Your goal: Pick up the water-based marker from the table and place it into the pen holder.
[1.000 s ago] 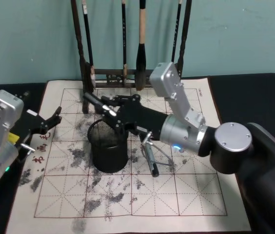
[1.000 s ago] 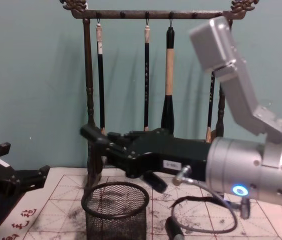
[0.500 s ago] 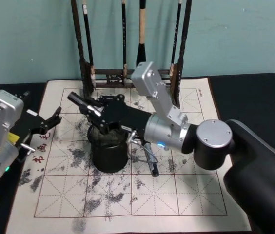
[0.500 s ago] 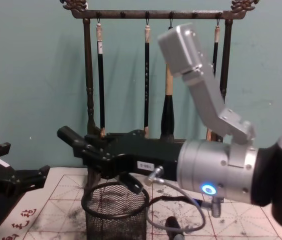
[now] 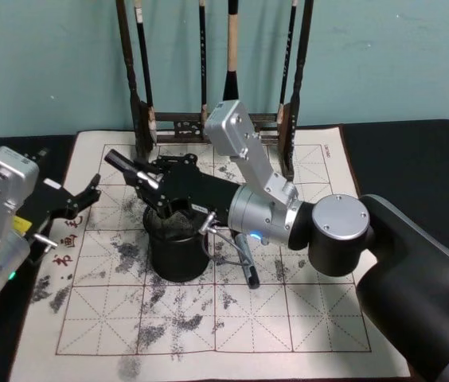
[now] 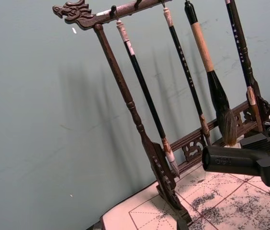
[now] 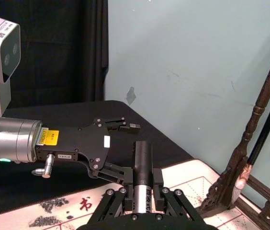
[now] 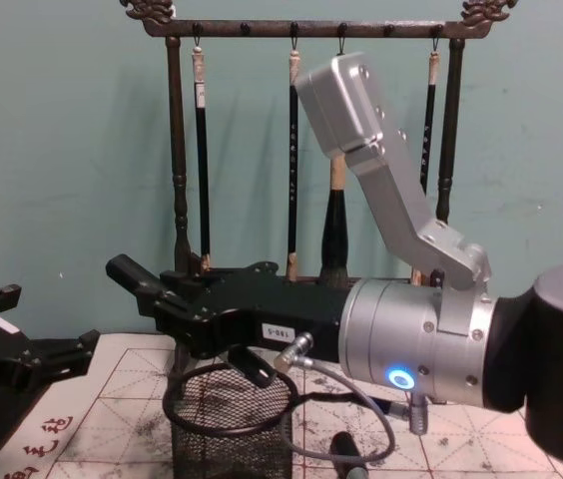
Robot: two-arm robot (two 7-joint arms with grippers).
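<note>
Okay, so the right gripper [image 5: 154, 188] has slid over toward the left edge of the mat [image 5: 320, 318] in the last second. It was hanging nearer the back-right of the pen holder [image 5: 177, 259], and now it sits right over the cup's mouth. Its fingers are clamped tight on the marker [image 5: 122, 164], which slants down toward the cup's mouth, with the upper end now poking out past the holder's left side toward the brush rack [image 5: 185, 123]. The holder itself hasn't budged and stands left of the mat's middle, about midway between front and back. My read is that the carry is basically done, and the marker looks tilted enough to drop in. I'd guess it can go in lower end first. A second dark pen [image 5: 246, 263] lies on the mat just right of the holder. The left gripper [image 5: 83, 199] is parked at the mat's left edge, fingers spread, holding nothing.
</note>
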